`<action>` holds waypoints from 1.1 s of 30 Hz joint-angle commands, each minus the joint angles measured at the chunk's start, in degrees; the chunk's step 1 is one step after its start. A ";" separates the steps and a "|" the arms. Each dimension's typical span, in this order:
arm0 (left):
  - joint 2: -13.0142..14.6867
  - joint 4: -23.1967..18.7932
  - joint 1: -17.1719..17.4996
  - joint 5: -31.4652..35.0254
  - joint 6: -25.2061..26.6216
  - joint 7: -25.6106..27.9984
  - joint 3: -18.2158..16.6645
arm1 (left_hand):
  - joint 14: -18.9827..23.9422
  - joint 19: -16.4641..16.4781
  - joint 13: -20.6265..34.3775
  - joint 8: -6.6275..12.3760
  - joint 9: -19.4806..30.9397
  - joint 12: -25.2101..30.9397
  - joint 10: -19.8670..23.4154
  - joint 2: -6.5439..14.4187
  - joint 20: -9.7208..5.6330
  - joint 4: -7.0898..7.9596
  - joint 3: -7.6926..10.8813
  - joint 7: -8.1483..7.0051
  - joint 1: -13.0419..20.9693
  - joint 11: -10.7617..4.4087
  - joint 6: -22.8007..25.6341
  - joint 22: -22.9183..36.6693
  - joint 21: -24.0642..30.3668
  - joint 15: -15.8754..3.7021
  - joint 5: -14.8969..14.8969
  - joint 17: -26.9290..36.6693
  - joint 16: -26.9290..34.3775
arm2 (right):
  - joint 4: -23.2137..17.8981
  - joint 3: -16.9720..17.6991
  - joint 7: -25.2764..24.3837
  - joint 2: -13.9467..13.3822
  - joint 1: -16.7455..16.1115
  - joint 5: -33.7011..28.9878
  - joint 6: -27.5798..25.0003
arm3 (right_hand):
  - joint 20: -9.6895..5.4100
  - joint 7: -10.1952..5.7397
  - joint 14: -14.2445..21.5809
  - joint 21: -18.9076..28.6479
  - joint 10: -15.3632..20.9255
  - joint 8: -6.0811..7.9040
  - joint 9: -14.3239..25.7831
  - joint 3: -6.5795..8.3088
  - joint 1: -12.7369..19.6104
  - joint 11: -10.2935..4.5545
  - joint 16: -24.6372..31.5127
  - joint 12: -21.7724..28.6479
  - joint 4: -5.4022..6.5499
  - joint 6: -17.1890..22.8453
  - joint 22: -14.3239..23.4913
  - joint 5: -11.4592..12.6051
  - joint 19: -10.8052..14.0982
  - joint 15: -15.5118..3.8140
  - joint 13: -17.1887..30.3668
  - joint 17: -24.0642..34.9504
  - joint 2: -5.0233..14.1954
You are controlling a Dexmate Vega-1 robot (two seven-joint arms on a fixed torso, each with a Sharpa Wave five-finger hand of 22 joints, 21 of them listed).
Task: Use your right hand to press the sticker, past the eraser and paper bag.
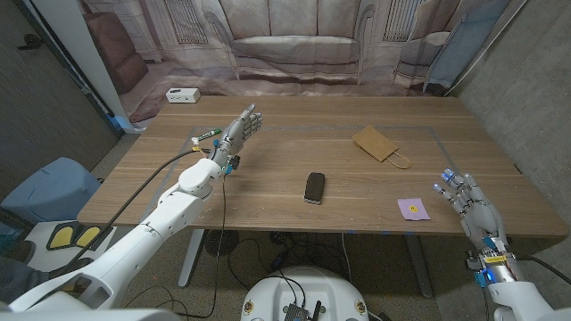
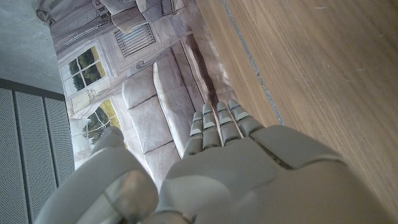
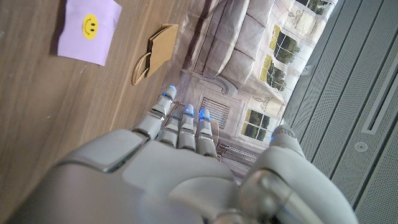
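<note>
The wooden worktop (image 1: 294,209) carries everything; the sticker (image 1: 412,209), a yellow smiley on a lilac square of paper, lies flat near the front edge on the robot's right, and shows again in the right wrist view (image 3: 91,25); the right robot hand (image 1: 461,198) sits just beside it, toward the right edge of the worktop, fingers straight and slightly apart with blue-lit tips, grasping nothing and apart from the paper; from the wrist camera the same hand (image 3: 180,140) reaches along the wood with the lilac paper lying ahead of it; the paper bag (image 1: 380,144), brown with a looped handle, lies on its side farther back, beyond the sticker, also seen in the right wrist view (image 3: 158,46); the eraser (image 1: 314,187), a dark oblong, lies near the middle of the worktop, well apart from the sticker; the left robot hand (image 1: 241,127) is raised over the left part of the worktop, fingers extended together and holding nothing, its palm seen from the left wrist (image 2: 230,155); a green-tipped marker (image 1: 208,135) lies just beside it; a small white box (image 1: 182,95) rests at the far left corner
</note>
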 commanded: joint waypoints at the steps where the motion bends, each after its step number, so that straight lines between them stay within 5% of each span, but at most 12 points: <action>1: -0.06 -1.14 0.06 0.75 0.33 0.91 0.25 | 0.60 0.48 -0.03 0.18 0.31 0.41 0.34 0.78 -0.37 -0.52 0.18 0.19 0.26 0.13 0.51 0.19 -0.23 -0.03 -0.04 0.15 -0.10 | 1.86 0.93 -1.80 1.34 -0.65 -6.04 1.67 | 0.06 -0.15 0.46 -0.22 0.48 -0.04 0.10 -0.12 -0.07 -0.39 0.01 0.03 -0.43 0.51 0.10 0.06 0.33 -0.22 -0.06 0.11 0.05; 5: -0.37 -1.22 0.12 0.92 -0.02 1.38 0.18 | 2.07 2.48 -0.11 0.38 0.31 0.90 2.10 0.88 -1.66 -0.82 0.20 0.02 0.40 -0.44 1.66 0.15 0.10 -0.58 -0.07 0.13 0.17 | 1.99 1.69 -3.41 1.90 -0.74 -9.91 1.45 | 0.06 -0.57 0.10 -0.49 0.28 -0.16 0.10 -0.33 -0.17 -0.40 -0.21 -0.11 -0.56 0.32 0.10 0.04 -0.16 -0.36 -0.07 0.07 -0.35; 15: -0.58 -0.82 0.03 0.91 -0.69 1.05 0.14 | 2.05 2.20 -0.15 0.18 0.32 0.57 1.74 0.91 -1.25 -1.03 0.17 -0.15 0.46 0.13 1.69 0.13 -0.36 -0.50 -0.08 0.12 -0.10 | -0.08 3.76 -9.45 5.54 -1.58 -20.23 -0.07 | -0.57 -2.62 -1.44 -1.23 -1.87 -0.67 0.12 -0.23 -0.49 -1.67 -0.95 -1.10 -0.53 -0.62 0.12 0.27 -1.95 -1.23 -0.10 0.08 0.39; 18: -0.71 -0.68 0.06 0.98 -0.92 1.29 0.04 | 2.44 2.69 -0.17 0.36 0.33 0.74 2.39 0.97 -1.08 -1.13 0.17 -0.42 0.47 -0.69 2.38 0.13 -0.35 -0.65 -0.09 0.12 -0.07 | -0.91 4.38 -10.84 6.26 -1.83 -23.55 -1.02 | -0.62 -3.02 -1.38 -1.19 -2.27 -0.73 0.12 -0.14 -0.37 -1.60 -0.95 -1.26 -0.62 -0.78 0.12 0.30 -1.94 -1.51 -0.12 0.03 0.54; 21: -0.78 -0.41 -0.11 0.90 -0.89 1.16 0.04 | 2.96 3.02 -0.18 0.40 0.33 0.81 2.75 0.99 -1.19 -1.18 0.15 -0.67 0.46 -0.86 2.69 0.13 -0.33 -1.01 -0.10 0.12 0.06 | -2.14 5.03 -12.36 6.96 -2.23 -26.79 -2.72 | -0.37 -5.79 -0.89 -0.93 -3.25 -0.81 0.07 0.13 -0.02 -5.96 -0.86 -1.57 -1.04 -0.98 0.10 0.40 -1.48 -1.48 -0.27 -0.12 0.98; 23: -0.82 -0.27 -0.21 0.88 -0.89 1.08 0.06 | 3.04 3.10 -0.19 0.42 0.33 0.84 2.88 0.99 -1.22 -1.21 0.15 -0.68 0.46 -0.98 2.82 0.13 -0.34 -1.17 -0.10 0.12 0.05 | -2.33 5.20 -13.15 7.34 -2.20 -28.17 -2.98 | -0.35 -6.48 -0.25 -0.80 -3.59 -0.83 0.02 0.36 0.40 -7.20 -0.66 -1.71 -1.34 -0.97 0.10 0.44 -1.09 -1.68 -0.36 -0.20 1.26; 33: -0.90 0.38 -1.29 1.09 -0.51 0.55 0.37 | 2.88 2.86 -0.20 0.37 0.34 0.57 2.53 1.09 -0.86 -1.34 0.17 -0.85 0.50 -0.79 3.08 0.14 -0.65 -1.01 -0.11 0.12 -0.17 | -5.12 6.24 -20.03 10.23 -2.91 -40.36 -7.44 | -0.68 -7.56 -0.88 -0.91 -4.55 -0.62 -0.08 0.49 0.83 -7.55 -0.99 -2.01 -1.84 -0.18 0.09 0.44 -1.19 -1.90 -0.51 -0.29 1.26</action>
